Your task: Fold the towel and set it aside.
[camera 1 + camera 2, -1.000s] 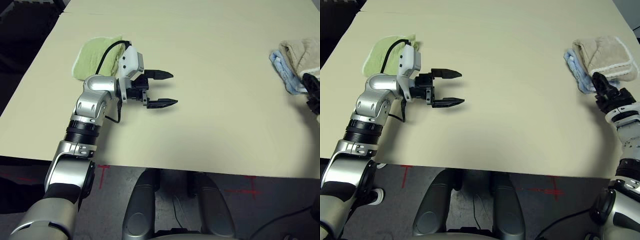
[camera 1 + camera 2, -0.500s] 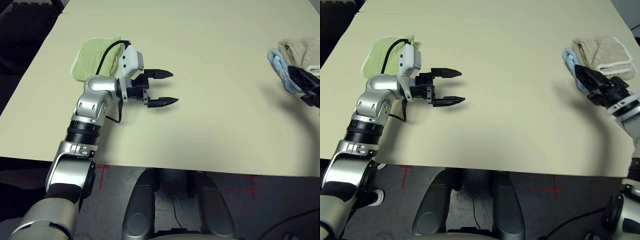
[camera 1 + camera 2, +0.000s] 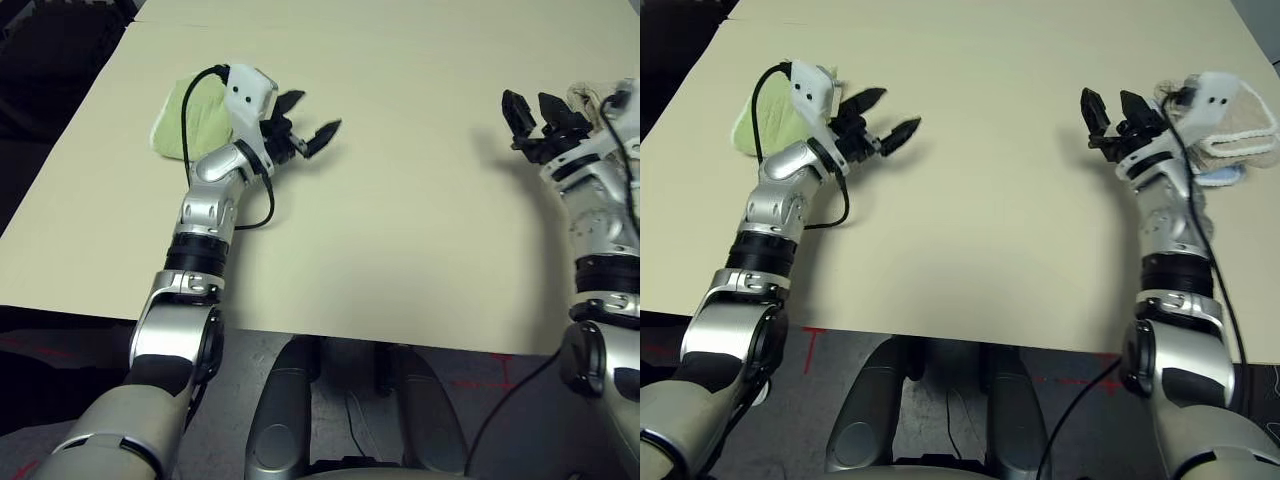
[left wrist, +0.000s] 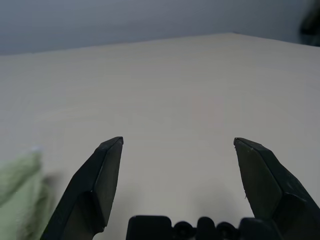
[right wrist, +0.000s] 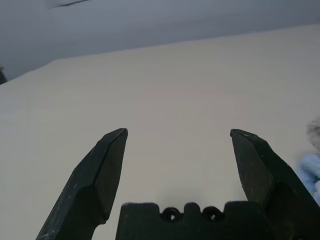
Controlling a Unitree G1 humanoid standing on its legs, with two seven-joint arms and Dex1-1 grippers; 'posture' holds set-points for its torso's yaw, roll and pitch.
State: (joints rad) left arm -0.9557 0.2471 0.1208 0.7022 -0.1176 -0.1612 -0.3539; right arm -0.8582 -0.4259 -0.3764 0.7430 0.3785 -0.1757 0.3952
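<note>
- Beige towel (image 3: 1243, 117): looks folded, on the light blue towel (image 3: 1220, 176), right side of worktop (image 3: 980, 220). Partly behind the right arm.
- Right gripper (image 3: 1107, 103): jaws apart, empty, inboard of the stack.
- Left gripper (image 3: 894, 117): jaws apart, empty, beside the light green towel (image 3: 780, 115).
- Fold and set-aside look done; what remains is likely parking the arms.
- Lift the right wrist clear before any outward swing, else it could drag the top layer. Keep the left off the green one.
- No readable labels or writing.
</note>
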